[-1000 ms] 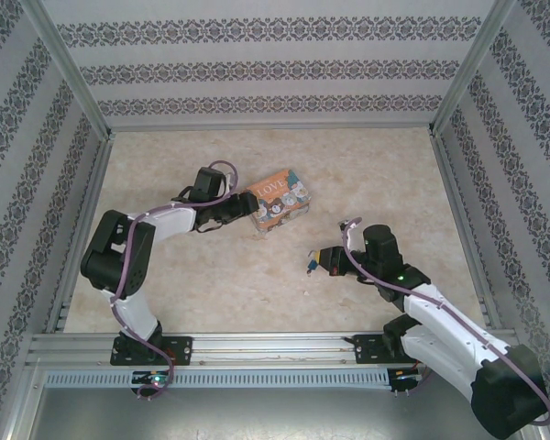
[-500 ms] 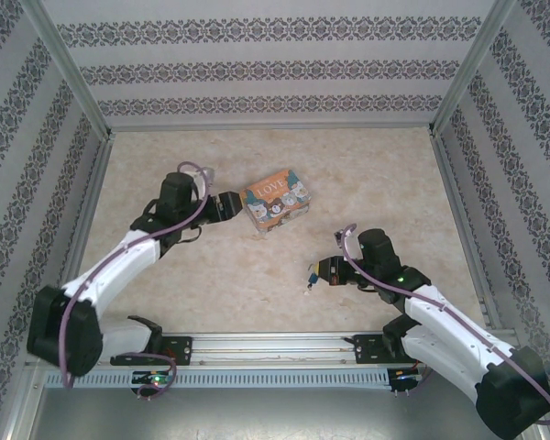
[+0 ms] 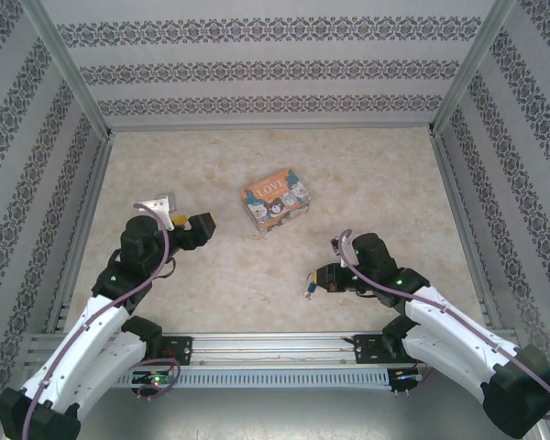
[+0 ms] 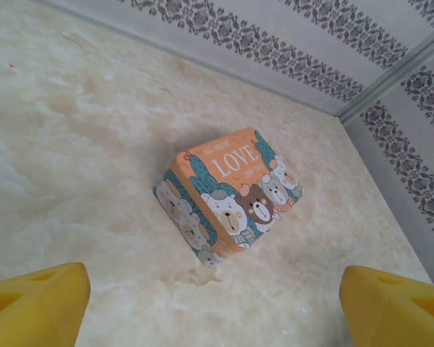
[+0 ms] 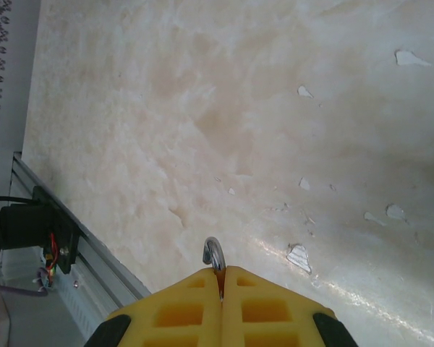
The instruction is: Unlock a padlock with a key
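My right gripper [image 3: 317,278] is shut on the padlock [image 3: 309,278], a tiny blue-teal thing held just above the table at its tips. In the right wrist view the silver shackle [image 5: 214,254] curves out from between the closed yellow fingers [image 5: 275,303] of the right gripper [image 5: 222,272]. A small pale piece [image 3: 306,293] dangles under the padlock; I cannot tell whether it is the key. My left gripper [image 3: 191,224] stands open at the near left, with nothing between its yellow fingertips [image 4: 36,307], well short of the box.
The colourful LOVE box [image 3: 275,201] with cartoon bears lies in the middle of the table; in the left wrist view the box [image 4: 228,191] is ahead of the open fingers. Patterned walls enclose the table, and a metal rail [image 3: 275,348] runs along the near edge.
The left arm has pulled back from the box to the near left, its gripper open. The right gripper has drifted slightly nearer with the padlock in it.
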Motion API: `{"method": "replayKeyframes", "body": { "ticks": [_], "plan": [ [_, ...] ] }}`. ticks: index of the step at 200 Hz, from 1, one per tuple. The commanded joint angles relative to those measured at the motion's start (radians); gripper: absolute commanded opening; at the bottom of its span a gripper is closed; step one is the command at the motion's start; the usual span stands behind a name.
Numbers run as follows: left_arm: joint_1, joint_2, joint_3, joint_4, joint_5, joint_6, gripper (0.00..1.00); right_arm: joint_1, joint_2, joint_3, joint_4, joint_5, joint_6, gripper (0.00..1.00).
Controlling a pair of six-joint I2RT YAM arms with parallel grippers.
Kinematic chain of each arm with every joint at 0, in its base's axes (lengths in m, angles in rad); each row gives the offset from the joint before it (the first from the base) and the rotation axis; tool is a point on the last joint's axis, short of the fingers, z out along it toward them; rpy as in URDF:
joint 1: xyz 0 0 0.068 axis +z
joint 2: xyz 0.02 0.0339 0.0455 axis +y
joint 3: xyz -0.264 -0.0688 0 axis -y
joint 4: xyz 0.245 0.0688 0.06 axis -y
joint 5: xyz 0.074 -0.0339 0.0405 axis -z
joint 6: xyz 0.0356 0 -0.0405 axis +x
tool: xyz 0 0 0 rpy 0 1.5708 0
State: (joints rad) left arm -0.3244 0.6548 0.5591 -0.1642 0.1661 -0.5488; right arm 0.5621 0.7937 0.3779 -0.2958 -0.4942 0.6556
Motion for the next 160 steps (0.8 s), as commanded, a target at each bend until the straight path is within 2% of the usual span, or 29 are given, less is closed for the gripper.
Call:
{"method": "replayKeyframes", "body": {
  "ticks": [1,160],
  "plan": [
    [0.015,-0.033,-0.020,-0.004,-0.053,0.023,0.92,0.019,0.005,0.020,-0.027,0.033,0.027,0.00],
    [0.015,-0.029,-0.041,0.021,-0.070,0.037,0.97,0.051,0.139,0.012,0.027,0.091,0.024,0.00]
  ]
}}
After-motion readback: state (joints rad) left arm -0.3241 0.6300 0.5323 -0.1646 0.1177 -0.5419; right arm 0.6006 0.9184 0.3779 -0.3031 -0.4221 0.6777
